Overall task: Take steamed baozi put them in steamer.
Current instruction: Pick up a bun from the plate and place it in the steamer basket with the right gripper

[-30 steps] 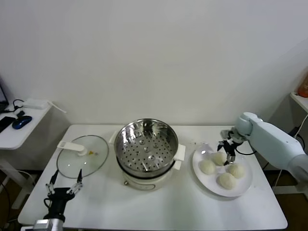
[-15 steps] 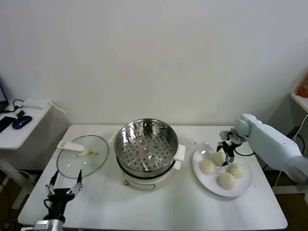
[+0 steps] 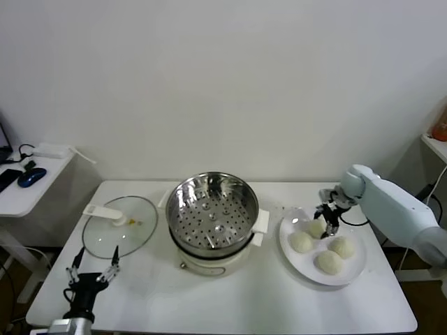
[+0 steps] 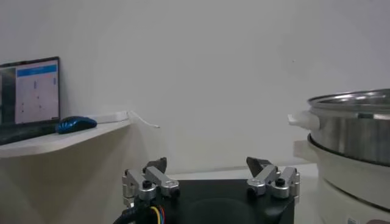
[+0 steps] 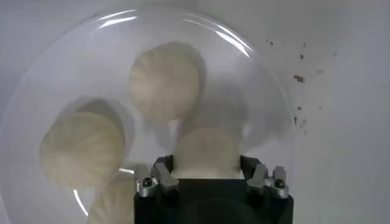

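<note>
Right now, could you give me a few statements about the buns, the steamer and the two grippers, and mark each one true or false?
1. All four baozi lie on the white plate. True.
2. The steamer already holds one bun. False: its perforated tray is bare.
3. The right gripper is at the bun nearest the wall, fingers on both sides of it. True.
4. The glass lid covers the steamer. False: it lies flat on the table, left of the steamer.
5. The left gripper holds a bun. False: it is open and empty, near the table's front left corner.

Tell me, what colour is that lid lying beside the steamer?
The lid is clear glass with a white handle; the head view shows it best.
</note>
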`<control>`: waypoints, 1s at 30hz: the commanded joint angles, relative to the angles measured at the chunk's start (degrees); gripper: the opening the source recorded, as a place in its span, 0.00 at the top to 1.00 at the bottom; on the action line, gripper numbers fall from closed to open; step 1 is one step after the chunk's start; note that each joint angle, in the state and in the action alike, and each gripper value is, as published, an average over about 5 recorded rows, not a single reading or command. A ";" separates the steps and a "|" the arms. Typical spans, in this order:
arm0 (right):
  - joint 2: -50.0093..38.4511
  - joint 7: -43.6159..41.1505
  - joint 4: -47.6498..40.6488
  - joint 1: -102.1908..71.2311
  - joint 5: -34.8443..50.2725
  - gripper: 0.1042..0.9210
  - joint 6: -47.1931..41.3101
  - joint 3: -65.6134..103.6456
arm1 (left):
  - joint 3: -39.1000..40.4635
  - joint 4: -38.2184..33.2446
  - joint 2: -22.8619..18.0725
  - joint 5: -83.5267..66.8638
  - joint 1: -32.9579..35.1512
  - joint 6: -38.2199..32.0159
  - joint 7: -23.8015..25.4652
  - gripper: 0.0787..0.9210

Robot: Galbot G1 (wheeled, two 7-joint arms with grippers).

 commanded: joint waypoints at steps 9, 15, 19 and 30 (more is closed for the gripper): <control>-6.94 -0.39 22.69 21.32 6.36 0.26 5.16 -15.21 | -0.12 -0.29 -0.56 0.14 -0.04 0.39 0.07 0.12; -4.90 -0.63 28.27 32.92 9.25 0.26 8.11 -22.00 | -0.18 -0.87 -0.83 0.33 -0.07 0.88 -0.03 0.12; -1.46 -0.97 30.68 37.63 7.97 0.26 10.12 -23.64 | -0.20 -0.99 -0.79 0.77 -0.21 1.16 -0.04 0.12; 12.72 -0.44 29.93 36.10 -2.15 0.26 15.92 -20.78 | 0.15 -1.38 -0.56 0.97 -0.05 1.71 -0.05 0.12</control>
